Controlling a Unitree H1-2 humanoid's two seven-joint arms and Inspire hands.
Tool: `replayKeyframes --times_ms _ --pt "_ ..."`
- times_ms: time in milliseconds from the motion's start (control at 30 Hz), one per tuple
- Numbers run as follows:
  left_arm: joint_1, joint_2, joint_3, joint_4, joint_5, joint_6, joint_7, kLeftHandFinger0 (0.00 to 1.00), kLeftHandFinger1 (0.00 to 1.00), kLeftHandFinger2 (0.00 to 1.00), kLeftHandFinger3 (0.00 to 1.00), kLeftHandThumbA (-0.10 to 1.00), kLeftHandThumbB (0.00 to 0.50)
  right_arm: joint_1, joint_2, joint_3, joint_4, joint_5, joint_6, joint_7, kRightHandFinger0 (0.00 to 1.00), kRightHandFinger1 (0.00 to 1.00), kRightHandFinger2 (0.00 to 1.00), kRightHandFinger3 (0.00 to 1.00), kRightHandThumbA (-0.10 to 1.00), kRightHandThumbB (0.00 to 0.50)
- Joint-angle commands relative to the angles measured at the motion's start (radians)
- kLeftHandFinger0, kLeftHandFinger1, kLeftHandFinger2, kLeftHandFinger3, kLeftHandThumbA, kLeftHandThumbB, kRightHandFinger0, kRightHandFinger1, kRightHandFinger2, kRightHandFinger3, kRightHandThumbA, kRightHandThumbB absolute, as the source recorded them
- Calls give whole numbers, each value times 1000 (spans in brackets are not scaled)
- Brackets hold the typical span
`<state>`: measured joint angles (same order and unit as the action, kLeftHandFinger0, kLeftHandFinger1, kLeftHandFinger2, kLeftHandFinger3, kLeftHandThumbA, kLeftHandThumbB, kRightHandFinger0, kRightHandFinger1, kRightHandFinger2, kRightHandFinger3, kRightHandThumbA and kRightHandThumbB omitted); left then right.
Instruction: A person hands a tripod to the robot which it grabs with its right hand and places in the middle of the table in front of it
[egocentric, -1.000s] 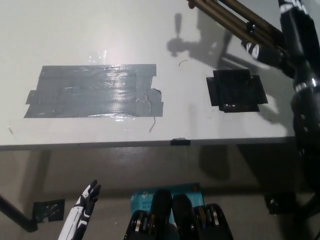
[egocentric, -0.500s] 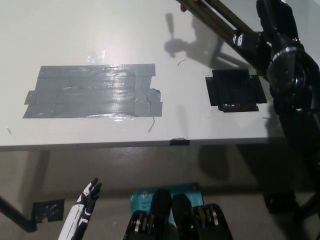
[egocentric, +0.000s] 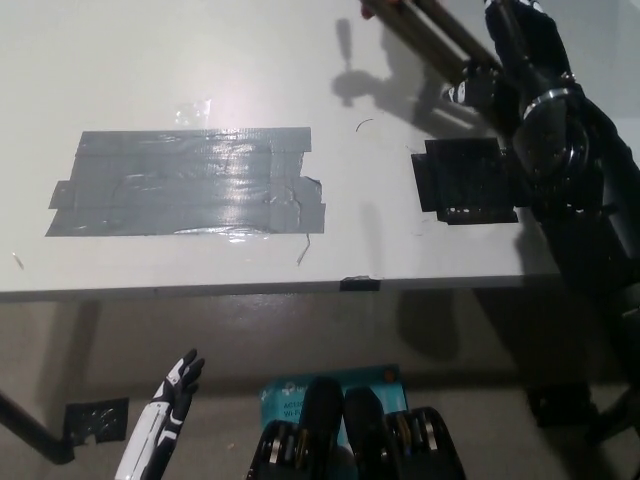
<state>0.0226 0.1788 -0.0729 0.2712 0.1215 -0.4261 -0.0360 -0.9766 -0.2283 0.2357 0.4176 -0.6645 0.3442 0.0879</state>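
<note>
Tubing in a dull bronze finish is showing in the head view, far up and to the right of the grey tape patch (egocentric: 185, 182). These are the straight, round legs of the tripod (egocentric: 425, 25), slanting above the bench (egocentric: 200, 60) and running out of the top edge. The black right robot hand (egocentric: 485, 80) is meeting the lower end of those legs, but black on black is hiding its grip, so I cannot tell whether it is clamped on them.

The patch is showing as overlapping glossy strips, wrinkled and catching the light. The bench is looking pale and smooth. Right of the patch a black tape square (egocentric: 468, 180) is lying flat, its right side covered by the right arm. A shadow (egocentric: 350, 85) is falling up and to the right of the patch.

Below the patch, past the bench's near edge, the white left robot hand (egocentric: 172, 395) is hanging over the floor, spread apart and holding nothing. A blue item (egocentric: 290, 395) is lying further right.
</note>
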Motion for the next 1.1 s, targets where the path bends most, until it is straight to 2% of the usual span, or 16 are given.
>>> replayKeyframes --times_ms 0,67,200,333,533,800,867,933,967,1067 --pt "-10 18 1 -21 -6 -43 -15 1000 1000 1000 1000 1000 305 -81 -11 -18 -89 31 -1 18 1000 1000 1000 1000 1000 387" --pt "-11 23 -4 -23 0 -44 -13 1000 1000 1000 1000 1000 293 -83 -25 -20 -148 23 17 28 1000 1000 1000 1000 1000 365" --pt "-15 23 -4 -24 2 -44 -13 1000 1000 1000 1000 1000 294 -87 -52 -31 -243 17 38 46 1000 1000 1000 1000 1000 352" --pt "-12 24 -2 -25 1 -44 -11 1000 1000 1000 1000 1000 293 -101 -74 -38 -318 15 79 82 1000 1000 1000 1000 1000 359" --pt "-5 22 -8 -22 13 -44 -5 1000 1000 1000 1000 1000 300 -97 -81 -23 -258 2 70 64 1000 1000 1000 1000 1000 345" --pt "-11 24 -5 -33 14 -43 -7 1000 1000 1000 1000 1000 296 -131 -87 11 -49 -9 64 50 1000 1000 1000 1000 1000 379" --pt "-11 22 -3 -37 6 -23 -13 1000 1000 1000 1000 1000 314 -138 -83 16 28 2 42 39 1000 1000 1000 1000 1000 372" --pt "-18 22 -4 -36 10 -20 -12 1000 1000 1000 1000 1000 312 -141 -77 12 62 20 29 40 1000 1000 1000 1000 1000 414" --pt "-21 23 -3 -37 12 -18 -11 1000 1000 1000 1000 1000 312 -140 -75 12 63 26 30 46 1000 1000 1000 1000 1000 419" --pt "-25 24 -3 -43 15 -10 -12 1000 1000 1000 1000 1000 306 -142 -64 17 75 41 21 60 1000 1000 1000 1000 1000 405"
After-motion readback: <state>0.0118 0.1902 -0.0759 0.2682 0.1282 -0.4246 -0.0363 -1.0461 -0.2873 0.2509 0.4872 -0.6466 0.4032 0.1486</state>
